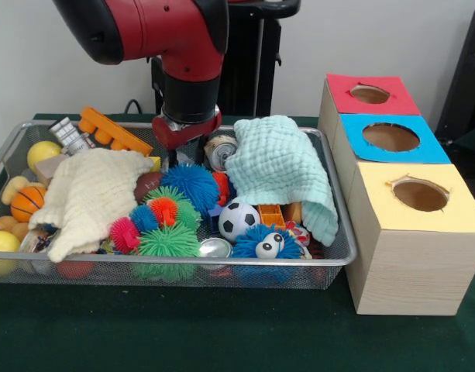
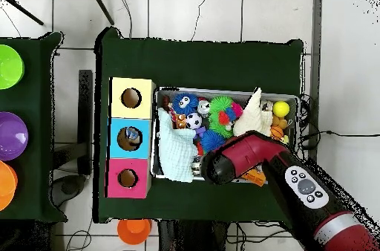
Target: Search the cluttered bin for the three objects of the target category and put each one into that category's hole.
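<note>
Because the tool (image 1: 177, 155) hangs low at the bin's (image 1: 339, 256) far side, wedged between the cream cloth (image 1: 90, 194) and a silver can (image 1: 219, 149), the main risk I see is a wrong grab: the can sits just beside it and is the only cylinder plainly exposed, while no clear bottle with a blue label shows in either view. Bottles are presumably buried under the cloths or toys; I cannot tell where. Tool state: only a dark tip shows under the red wrist, and I cannot tell whether it is spread or pressed together, or whether it pinches anything. Second risk: dragging a cloth. The mint cloth (image 1: 283, 170) drapes over the bin's right end toward the box (image 1: 407, 256), and a snag could pull it and loose toys over the rim onto the counter (image 1: 222, 333). Third: the spiky balls (image 1: 169, 240) are soft and may tangle or roll when pushed. Bin contents: cream cloth left, mint cloth right, blue, green and pink spiky balls, small soccer ball (image 1: 238, 219), blue furry toy with eyes (image 1: 264, 244), mini basketball (image 1: 26, 201), yellow balls (image 1: 43, 152), orange comb-like block (image 1: 113, 132), second can end at the front (image 1: 214, 247). Box stands just right of the bin with three holes: red far, blue hole (image 1: 390, 137) middle, yellow near. Overhead, something dim shows inside the blue hole; identity unclear. Red and yellow holes look empty.
</note>
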Controlling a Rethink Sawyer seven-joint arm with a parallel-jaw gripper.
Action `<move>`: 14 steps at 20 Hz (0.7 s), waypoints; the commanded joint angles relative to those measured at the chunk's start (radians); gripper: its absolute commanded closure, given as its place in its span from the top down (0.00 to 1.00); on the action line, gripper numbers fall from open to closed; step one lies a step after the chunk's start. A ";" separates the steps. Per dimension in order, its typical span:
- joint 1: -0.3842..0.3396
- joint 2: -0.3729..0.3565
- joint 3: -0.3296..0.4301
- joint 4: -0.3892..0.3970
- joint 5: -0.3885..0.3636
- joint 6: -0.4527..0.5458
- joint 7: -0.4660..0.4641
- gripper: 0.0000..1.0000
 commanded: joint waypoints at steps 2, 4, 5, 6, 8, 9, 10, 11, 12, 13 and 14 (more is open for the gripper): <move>0.038 0.024 -0.133 -0.034 -0.110 0.176 -0.293 1.00; 0.050 0.032 -0.151 -0.038 -0.121 0.175 -0.290 1.00; 0.062 0.032 -0.163 -0.041 -0.133 0.181 -0.289 1.00; 0.066 0.034 -0.168 -0.045 -0.135 0.186 -0.294 1.00; 0.074 0.039 -0.181 -0.050 -0.140 0.191 -0.298 1.00; 0.080 0.043 -0.188 -0.054 -0.140 0.198 -0.301 1.00; 0.085 0.047 -0.195 -0.057 -0.141 0.205 -0.305 1.00; 0.092 0.051 -0.203 -0.060 -0.142 0.216 -0.310 1.00; 0.094 0.055 -0.206 -0.062 -0.138 0.215 -0.310 1.00; 0.096 0.060 -0.209 -0.063 -0.135 0.214 -0.310 1.00; 0.100 0.062 -0.212 -0.064 -0.130 0.214 -0.311 1.00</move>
